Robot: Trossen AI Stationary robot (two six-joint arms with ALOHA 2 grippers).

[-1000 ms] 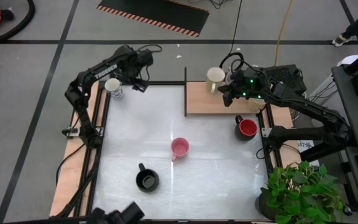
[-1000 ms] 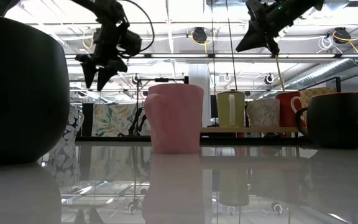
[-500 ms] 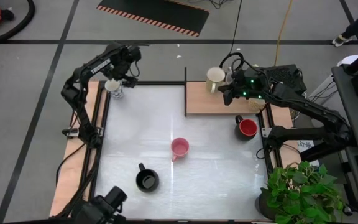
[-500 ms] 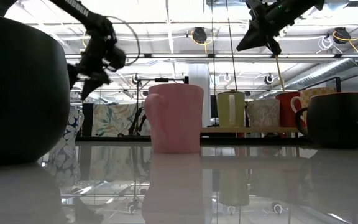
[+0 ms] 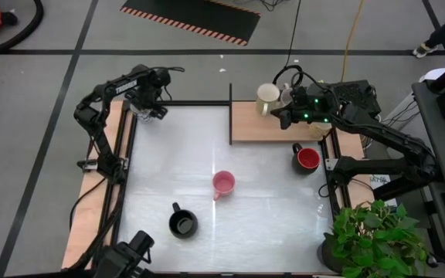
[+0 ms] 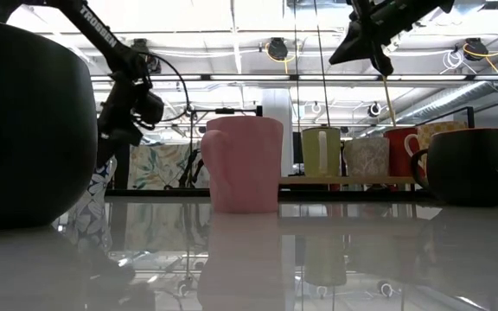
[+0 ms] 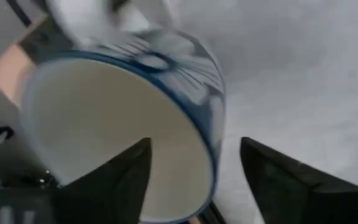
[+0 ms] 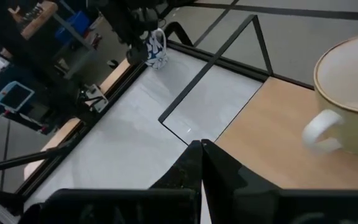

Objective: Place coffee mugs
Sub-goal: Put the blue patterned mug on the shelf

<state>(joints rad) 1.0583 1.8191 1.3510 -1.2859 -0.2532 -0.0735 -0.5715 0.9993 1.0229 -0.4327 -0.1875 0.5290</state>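
Observation:
A white mug with blue marks point(image 5: 142, 108) stands at the table's far left corner. My left gripper point(image 5: 151, 108) is low over it and open; the left wrist view shows the mug point(image 7: 166, 68) close up, its wall between the fingers. My right gripper point(image 8: 201, 155) is shut and hovers over the wooden shelf point(image 5: 249, 127), beside a cream mug point(image 5: 267, 96) that stands on the shelf. A pink mug point(image 5: 222, 184), a black mug point(image 5: 182, 224) and a red-lined mug point(image 5: 307, 159) stand on the white table top. My left gripper comes at the blue-marked mug slanting from above. One finger point(image 7: 120, 180) is over its mouth and the other finger point(image 7: 278, 180) is outside its wall, with the rim point(image 7: 211, 149) between them. I cannot tell whether either finger touches it.
In the low view the shelf carries the cream mug point(image 6: 322, 152), a speckled mug point(image 6: 366, 157) and a red mug point(image 6: 400, 151). A thin black upright divider point(image 5: 231, 116) bounds the shelf's left side. A potted plant point(image 5: 377, 239) stands at the near right corner.
My left gripper has moved toward the table's left edge and down, from beside the blue-marked mug to right over it. The mug has stayed in place. My right arm has kept almost still.

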